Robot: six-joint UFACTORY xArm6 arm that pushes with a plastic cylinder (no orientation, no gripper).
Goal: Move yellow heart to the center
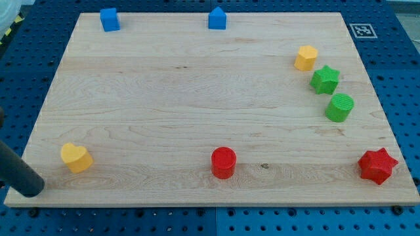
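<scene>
The yellow heart [77,157] lies near the board's bottom left corner. My tip [30,190] is at the bottom left edge of the board, left of and a little below the heart, with a gap between them. The dark rod runs up and off the view's left edge.
A wooden board [197,98] on a blue pegboard table. A red cylinder [223,162] at the bottom middle, a red star [377,165] at the bottom right. A yellow hexagon [305,58], green star [325,79] and green cylinder [340,107] at the right. Two blue blocks [109,19] [217,18] along the top edge.
</scene>
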